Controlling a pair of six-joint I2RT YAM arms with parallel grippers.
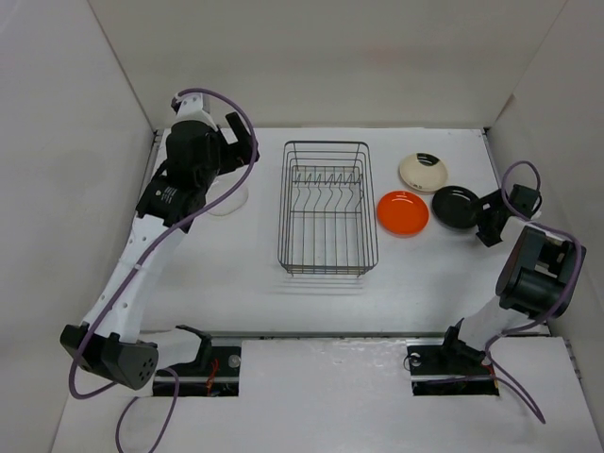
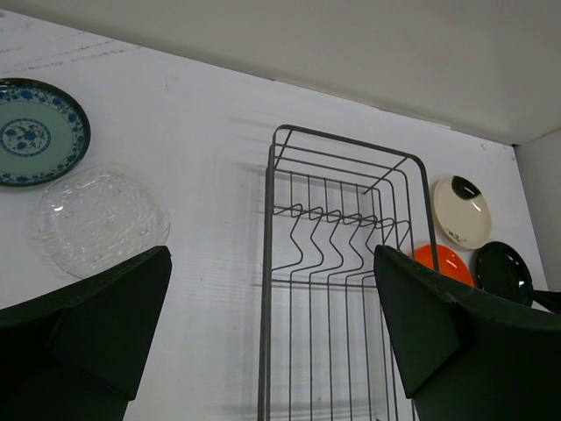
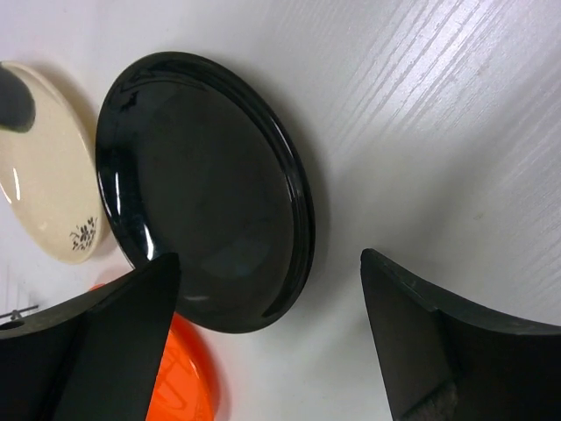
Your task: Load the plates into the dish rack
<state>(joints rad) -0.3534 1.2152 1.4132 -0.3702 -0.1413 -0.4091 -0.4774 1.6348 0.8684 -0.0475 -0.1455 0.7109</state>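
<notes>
The dark wire dish rack (image 1: 328, 208) stands mid-table with no plate in it, and shows in the left wrist view (image 2: 342, 263). To its right lie the cream plate (image 1: 423, 172), the orange plate (image 1: 402, 212) and the black plate (image 1: 456, 207). My right gripper (image 1: 485, 220) is open at the black plate's right rim. In its wrist view the right gripper (image 3: 270, 259) straddles the black plate's (image 3: 202, 184) edge without gripping it. My left gripper (image 1: 241, 142) hangs open left of the rack. Its view shows the open left gripper (image 2: 272, 254), a teal plate (image 2: 35, 132) and a clear pale plate (image 2: 101, 219).
White walls (image 1: 85, 142) enclose the table on the left, back and right. The left arm's forearm (image 1: 142, 264) stretches along the left side. Both arm bases (image 1: 453, 363) sit at the near edge. The cream plate (image 3: 44, 167) and orange plate (image 3: 180, 377) lie close beside the black one.
</notes>
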